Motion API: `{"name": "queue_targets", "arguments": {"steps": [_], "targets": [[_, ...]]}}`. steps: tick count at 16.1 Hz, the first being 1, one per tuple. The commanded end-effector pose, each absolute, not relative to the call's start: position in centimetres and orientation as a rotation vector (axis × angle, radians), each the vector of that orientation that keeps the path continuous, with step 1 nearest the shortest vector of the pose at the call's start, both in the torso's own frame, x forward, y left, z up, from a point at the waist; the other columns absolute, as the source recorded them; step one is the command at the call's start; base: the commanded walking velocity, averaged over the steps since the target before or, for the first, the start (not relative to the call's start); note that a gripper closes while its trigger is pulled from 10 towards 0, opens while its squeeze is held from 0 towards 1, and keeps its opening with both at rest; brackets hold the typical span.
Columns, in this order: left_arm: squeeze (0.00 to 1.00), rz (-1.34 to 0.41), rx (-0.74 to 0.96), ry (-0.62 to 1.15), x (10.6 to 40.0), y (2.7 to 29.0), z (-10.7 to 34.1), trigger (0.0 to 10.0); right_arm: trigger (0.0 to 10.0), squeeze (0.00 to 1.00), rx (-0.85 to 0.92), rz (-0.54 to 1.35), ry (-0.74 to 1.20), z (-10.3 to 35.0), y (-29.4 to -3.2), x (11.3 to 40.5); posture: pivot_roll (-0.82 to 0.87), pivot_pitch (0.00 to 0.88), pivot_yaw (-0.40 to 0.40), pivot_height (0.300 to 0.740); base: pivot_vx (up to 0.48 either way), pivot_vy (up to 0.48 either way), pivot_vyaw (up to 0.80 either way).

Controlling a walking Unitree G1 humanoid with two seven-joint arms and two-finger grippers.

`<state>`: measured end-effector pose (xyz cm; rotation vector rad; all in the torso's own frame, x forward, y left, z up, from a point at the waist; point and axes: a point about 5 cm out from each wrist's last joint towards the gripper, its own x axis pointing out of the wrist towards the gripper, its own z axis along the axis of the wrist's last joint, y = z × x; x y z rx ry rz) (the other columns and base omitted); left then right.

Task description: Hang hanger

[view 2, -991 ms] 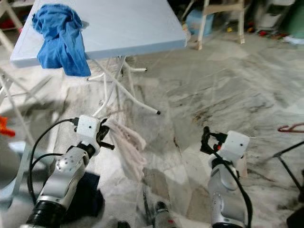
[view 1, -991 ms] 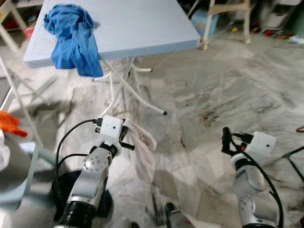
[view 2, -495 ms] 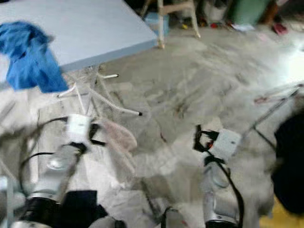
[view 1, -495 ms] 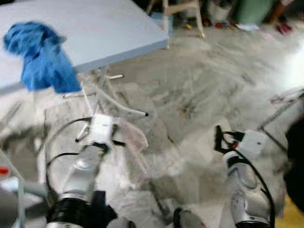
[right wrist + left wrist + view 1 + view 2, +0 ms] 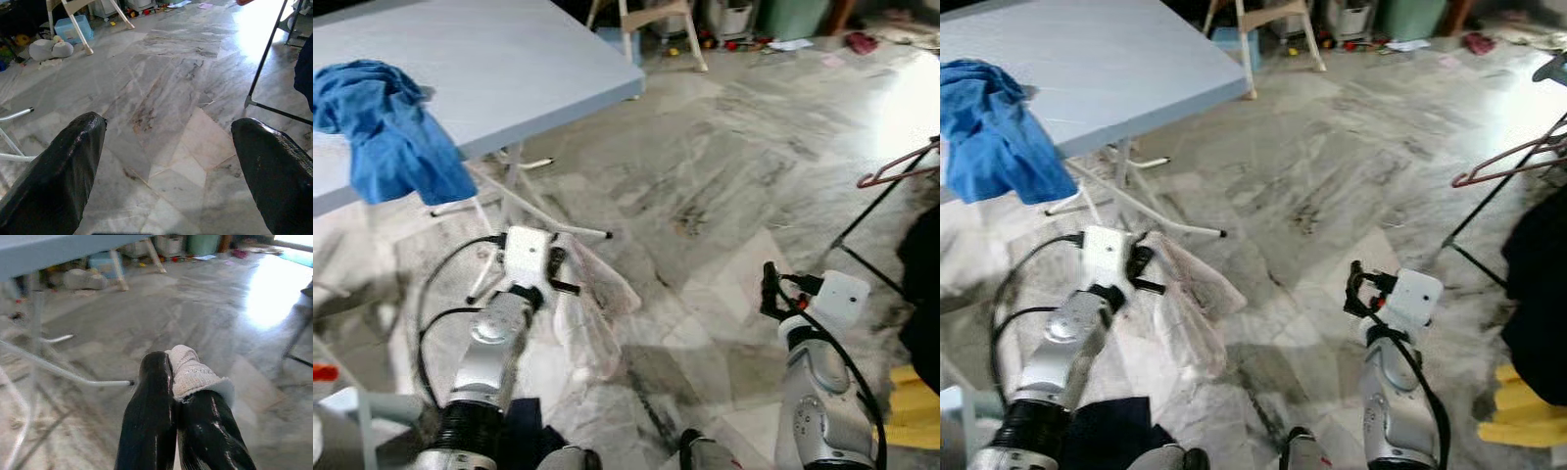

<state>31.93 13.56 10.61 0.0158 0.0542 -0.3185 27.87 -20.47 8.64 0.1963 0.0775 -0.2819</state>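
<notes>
Left eye view: left end effector (image 5: 566,276) pinches a pale cloth (image 5: 592,313), right end effector (image 5: 770,290) spread; carrying step, next reach the far-right hanger (image 5: 898,168).

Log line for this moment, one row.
left gripper: shut on white cloth | right gripper: open, empty, above floor | drying rack: at right, pink hanger on it
</notes>
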Motion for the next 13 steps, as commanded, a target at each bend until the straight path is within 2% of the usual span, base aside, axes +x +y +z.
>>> {"name": "queue_targets", "arguments": {"steps": [1,4,8,13], "targets": [[0.00,-0.325,0.008,0.040,31.95,13.56,10.81,10.0,10.0,0.00,0.191,-0.289,0.071,8.87,-20.78,27.68,-0.08,0.190,0.053,0.740,0.266,0.000,-0.65],[0.00,-0.330,-0.004,0.031,32.19,13.57,11.09,10.0,10.0,0.00,0.190,-0.279,0.069,8.94,-20.50,27.83,-0.07,0.189,0.050,0.740,0.325,0.000,-0.64],[0.00,-0.337,-0.014,0.033,32.11,13.49,11.08,10.0,10.0,0.00,0.192,-0.278,0.067,9.10,-20.54,28.05,-0.07,0.193,0.052,0.740,0.382,0.000,0.00],[0.00,-0.349,-0.020,0.024,32.31,13.23,11.45,10.0,10.0,0.00,0.197,-0.273,0.075,8.88,-20.31,28.04,-0.07,0.191,0.052,0.740,0.394,0.000,-0.80]]}}
